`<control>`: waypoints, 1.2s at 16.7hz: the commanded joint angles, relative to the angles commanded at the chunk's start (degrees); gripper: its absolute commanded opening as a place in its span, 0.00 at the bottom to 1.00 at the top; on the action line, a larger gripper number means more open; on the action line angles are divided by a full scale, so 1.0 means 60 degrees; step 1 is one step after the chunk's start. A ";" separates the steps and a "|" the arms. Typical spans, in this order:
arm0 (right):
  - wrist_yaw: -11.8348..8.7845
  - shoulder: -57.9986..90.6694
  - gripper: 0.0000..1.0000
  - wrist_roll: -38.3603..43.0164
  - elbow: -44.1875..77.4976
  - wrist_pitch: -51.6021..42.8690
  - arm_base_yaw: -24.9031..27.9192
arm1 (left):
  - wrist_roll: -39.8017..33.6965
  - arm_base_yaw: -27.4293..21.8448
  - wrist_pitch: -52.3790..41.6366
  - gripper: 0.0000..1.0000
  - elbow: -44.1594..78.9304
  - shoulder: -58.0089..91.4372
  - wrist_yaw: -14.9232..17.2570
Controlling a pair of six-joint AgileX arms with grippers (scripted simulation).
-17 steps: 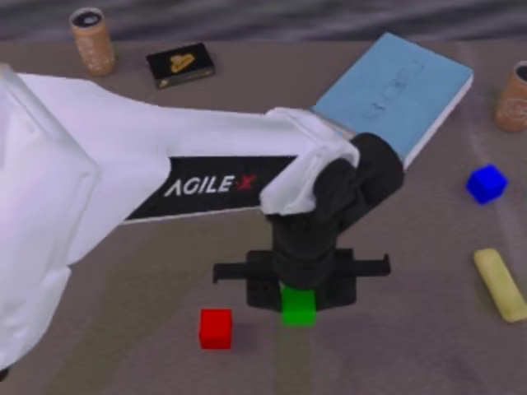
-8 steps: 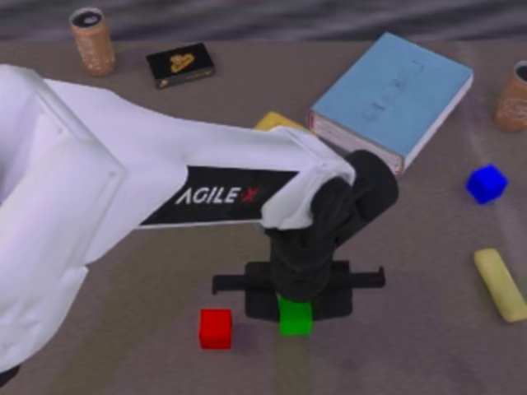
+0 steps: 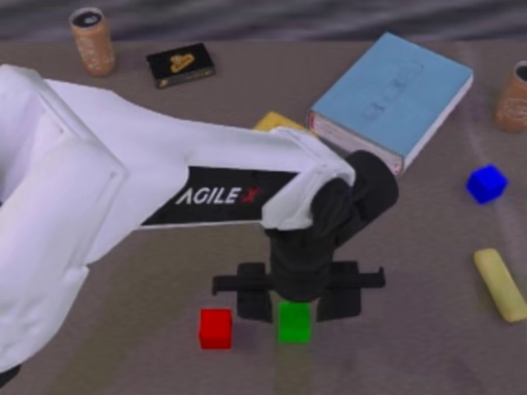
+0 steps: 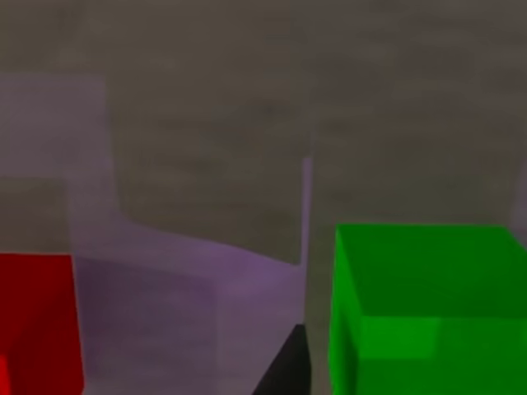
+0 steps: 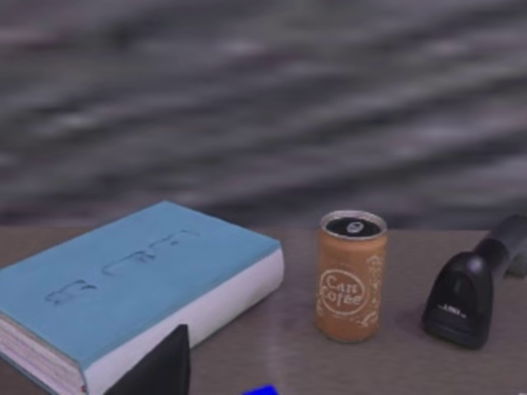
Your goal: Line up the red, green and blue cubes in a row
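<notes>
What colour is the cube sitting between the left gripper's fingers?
Bright green cube; left gripper open around it, clearest in the top view.

Table point(image 3: 148, 329) holds 3 cubes point(image 3: 294, 322), book point(image 3: 394, 95), 2 cans point(image 3: 91, 39).

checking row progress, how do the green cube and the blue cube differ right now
The green cube sits near the table's front edge, just right of the red cube; the blue cube lies far off at the right side, alone. The green cube stands between the open fingers of the left gripper; no gripper is near the blue cube. The green cube sits square to the view, the blue one turned. Both look equal in size, plain and glossy.
</notes>
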 joint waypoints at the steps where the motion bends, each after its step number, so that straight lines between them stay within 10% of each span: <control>1: 0.0000 0.0000 1.00 0.0000 0.0000 0.0000 0.0000 | 0.0000 0.0000 0.0000 0.90 0.0000 0.0000 0.0000; 20: 0.0000 0.0000 1.00 0.0000 0.0000 0.0000 0.0000 | -0.0056 0.0143 -0.2219 1.00 0.1366 -0.0820 -0.0006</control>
